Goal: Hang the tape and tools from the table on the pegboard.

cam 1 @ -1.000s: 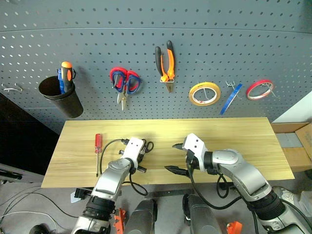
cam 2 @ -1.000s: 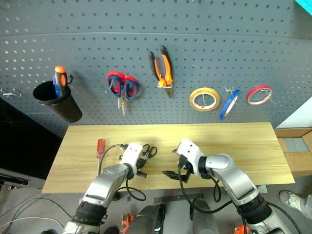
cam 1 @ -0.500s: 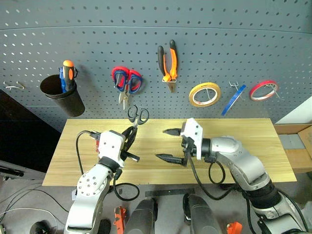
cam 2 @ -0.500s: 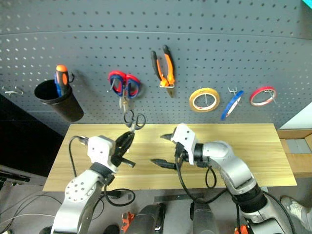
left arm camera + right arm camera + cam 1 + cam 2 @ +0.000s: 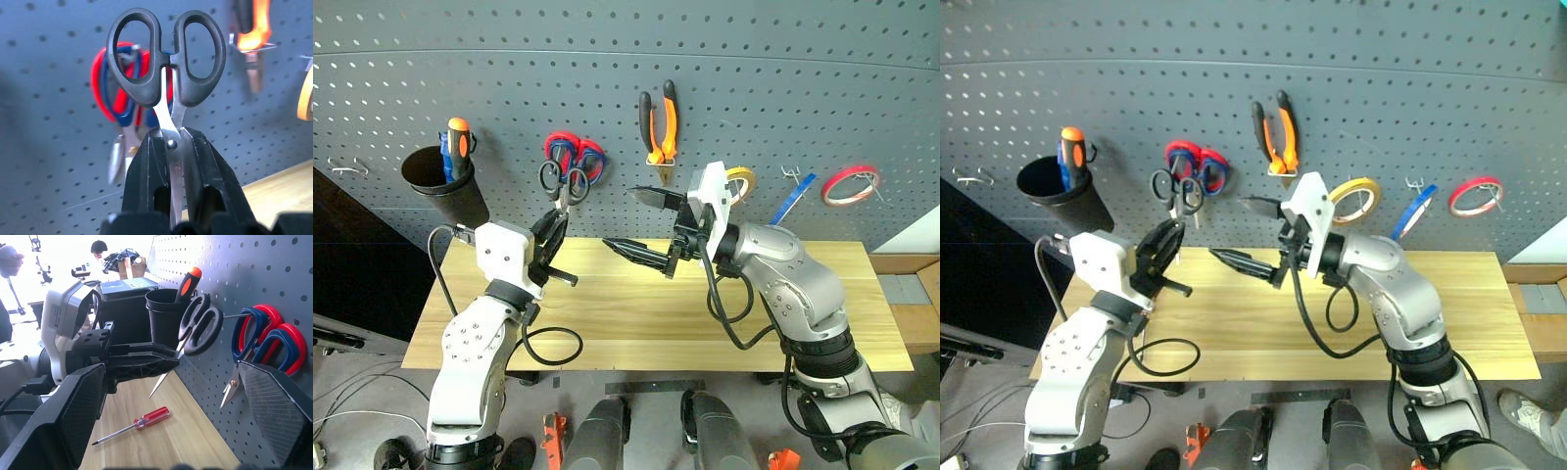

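My left gripper [image 5: 551, 232] is shut on the blades of the small black-handled scissors [image 5: 562, 180], handles up, held close in front of the grey-blue pegboard [image 5: 803, 78] beside the red-and-blue scissors [image 5: 578, 157]. My right gripper [image 5: 641, 224] hangs open and empty above the wooden table [image 5: 705, 323], its fingers pointing toward the left gripper. The orange-and-black pliers [image 5: 659, 122] hang on the pegboard. Also on the board is the yellow tape [image 5: 742, 179], partly hidden behind my right wrist. The red-handled screwdriver [image 5: 142, 423] lies on the table below the left gripper.
A black cup [image 5: 445, 186] holding an orange-and-blue screwdriver hangs at the board's left. A blue tape roll [image 5: 795, 199] and a red tape roll [image 5: 850, 184] hang at the right. A person [image 5: 99, 247] sits far off in the room.
Both arms have risen from the table. The left gripper has lifted the black scissors up to the pegboard. The right gripper has come up and stayed open.
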Robot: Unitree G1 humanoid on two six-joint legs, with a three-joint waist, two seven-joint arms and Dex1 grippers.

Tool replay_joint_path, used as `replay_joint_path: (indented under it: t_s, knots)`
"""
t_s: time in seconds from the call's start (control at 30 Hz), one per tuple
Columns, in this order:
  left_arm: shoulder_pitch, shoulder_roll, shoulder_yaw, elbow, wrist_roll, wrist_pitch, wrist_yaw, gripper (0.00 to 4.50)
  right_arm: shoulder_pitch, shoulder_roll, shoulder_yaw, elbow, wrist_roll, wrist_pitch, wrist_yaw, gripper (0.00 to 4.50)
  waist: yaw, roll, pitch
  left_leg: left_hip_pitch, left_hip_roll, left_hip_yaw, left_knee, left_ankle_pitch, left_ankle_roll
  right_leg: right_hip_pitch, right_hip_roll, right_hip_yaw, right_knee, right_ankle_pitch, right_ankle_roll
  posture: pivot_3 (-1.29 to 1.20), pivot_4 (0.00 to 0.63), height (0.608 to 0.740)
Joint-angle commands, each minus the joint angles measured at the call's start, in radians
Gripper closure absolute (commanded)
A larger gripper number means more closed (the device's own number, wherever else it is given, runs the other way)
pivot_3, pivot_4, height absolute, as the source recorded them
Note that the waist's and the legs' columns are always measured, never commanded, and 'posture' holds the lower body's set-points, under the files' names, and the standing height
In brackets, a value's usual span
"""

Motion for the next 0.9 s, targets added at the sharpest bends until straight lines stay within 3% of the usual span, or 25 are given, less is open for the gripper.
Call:
replay_joint_path:
  t_s: [0.03,0.43,0.63,0.77,0.9]
  knots:
    - [-0.02,-0.001,-0.02,0.006,0.019,-0.026,0.008,4.42,0.003,-0.001,-0.005,-0.023,0.003,-0.029,-0.005,0.0,-0.001,0.0,0.0,0.0,0.0,0.0,0.0,0.0,0.0,0.0,0.0,0.0,0.0,0.0,0.0,0.02,0.21,0.74]
    - [-0.101,-0.004,-0.033,0.188,0.089,-0.146,0.041,4.42,-0.002,-0.001,-0.004,-0.038,0.0,-0.027,-0.02,0.0,-0.009,0.0,0.0,0.0,0.0,0.001,0.001,0.0,0.0,0.0,0.0,-0.001,0.001,0.001,0.0,0.0,0.209,0.74]
    - [-0.172,-0.022,-0.052,0.38,0.152,-0.193,0.097,4.42,-0.017,0.01,-0.004,-0.039,0.002,-0.03,-0.027,0.0,-0.009,0.0,-0.002,0.001,0.0,0.001,0.001,0.0,0.0,0.0,0.0,-0.001,0.002,0.001,0.0,0.0,0.209,0.74]
    - [-0.313,-0.054,-0.044,0.615,0.195,-0.166,0.197,4.42,-0.004,0.005,0.007,-0.038,0.007,-0.014,-0.016,0.0,-0.008,-0.001,-0.007,0.001,0.0,0.001,0.002,0.001,-0.001,0.001,0.0,-0.002,0.002,0.001,0.0,0.0,0.215,0.74]
    - [-0.369,-0.046,-0.05,0.721,0.15,-0.213,0.118,3.16,0.001,-0.002,0.011,-0.037,0.001,-0.016,-0.021,0.0,-0.028,-0.001,-0.015,0.003,0.0,0.004,0.001,0.001,-0.001,0.001,0.0,0.0,0.003,0.001,0.0,0.0,0.219,0.74]
